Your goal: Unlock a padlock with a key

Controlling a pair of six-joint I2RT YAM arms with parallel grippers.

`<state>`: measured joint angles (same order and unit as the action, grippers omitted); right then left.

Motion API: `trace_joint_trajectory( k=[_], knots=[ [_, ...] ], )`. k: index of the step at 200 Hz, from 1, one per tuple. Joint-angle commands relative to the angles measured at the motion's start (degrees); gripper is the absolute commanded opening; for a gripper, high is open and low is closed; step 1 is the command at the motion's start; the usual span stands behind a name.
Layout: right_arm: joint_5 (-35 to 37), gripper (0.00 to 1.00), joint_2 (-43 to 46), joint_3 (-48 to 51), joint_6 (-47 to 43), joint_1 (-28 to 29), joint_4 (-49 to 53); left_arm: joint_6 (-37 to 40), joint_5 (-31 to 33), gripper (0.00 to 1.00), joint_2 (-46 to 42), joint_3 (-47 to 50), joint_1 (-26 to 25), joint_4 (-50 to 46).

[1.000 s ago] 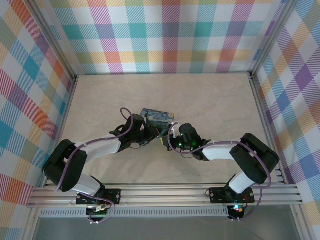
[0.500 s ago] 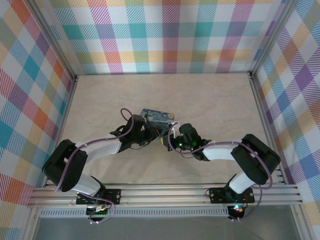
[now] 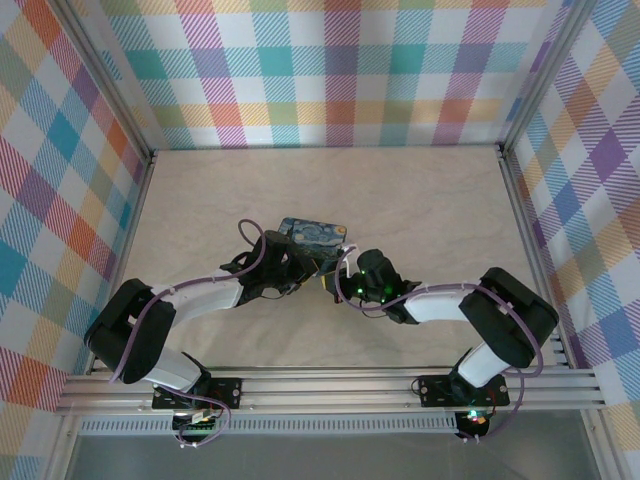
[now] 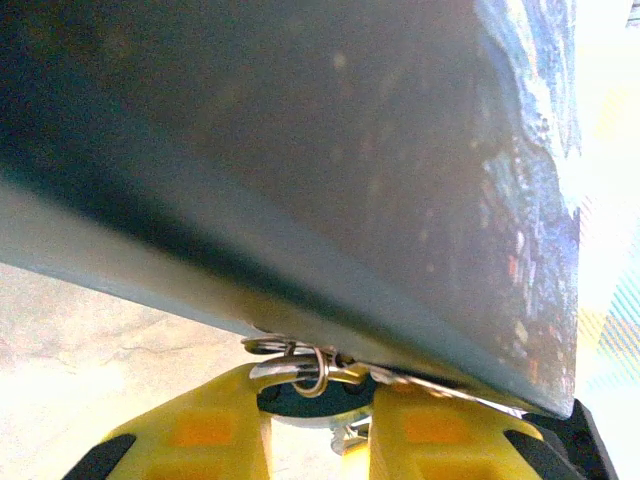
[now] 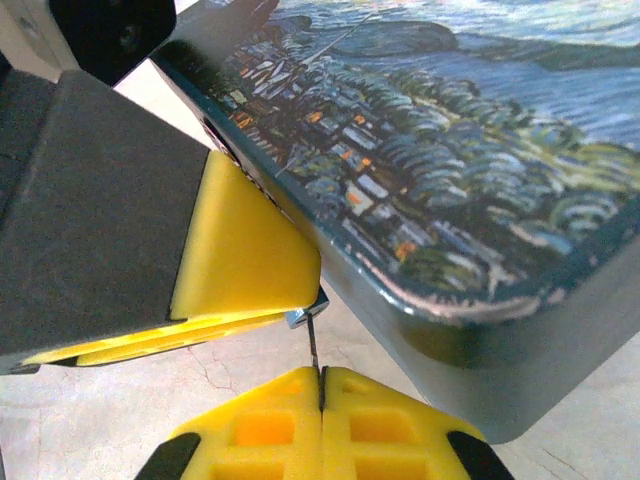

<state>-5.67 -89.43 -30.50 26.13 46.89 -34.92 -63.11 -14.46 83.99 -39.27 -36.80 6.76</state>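
Hardly anything has moved since a second ago: both my arms keep the same pose at the near edge of the tin (image 3: 314, 234), with at most a slight nudge of the right wrist toward it. My left gripper (image 4: 318, 408) is partly closed on what I take to be the padlock (image 4: 300, 396). It shows as a dark teal sliver between the yellow pads, just under the tin's lower edge. A few wire rings (image 4: 300, 366) lie on top of it, up against the tin. My right gripper (image 5: 322, 392) is pinched fully together on the key (image 5: 314, 348). Its thin blade rises from my fingertips to a small silvery end at the tip of the left pad, just beside the tin's corner. I judge the step in hand to be seating and turning the key. To do it well I should keep the left grip firm and still and hold the blade in line with the slot so it does not bend. I should push it fully home before twisting, then turn from the wrist without dragging the lock against the tin, which crowds the work. Whether the blade is already in the keyhole I cannot tell, because the left pad hides it.
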Motion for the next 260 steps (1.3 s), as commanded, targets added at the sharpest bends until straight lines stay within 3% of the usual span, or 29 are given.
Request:
trace_joint_trajectory(
  k=[1, 260],
  knots=[
    [1.18, 0.00, 0.48, 0.48, -2.45, 0.65, -6.55, -3.06, -3.41, 0.11, 0.79, -0.32, -1.34, 2.33],
    [1.37, 0.00, 3.39, 5.16, -2.23, 0.65, -5.68, -5.79, -3.30, 0.13, -0.16, -0.94, -1.26, 0.18]
  ],
)
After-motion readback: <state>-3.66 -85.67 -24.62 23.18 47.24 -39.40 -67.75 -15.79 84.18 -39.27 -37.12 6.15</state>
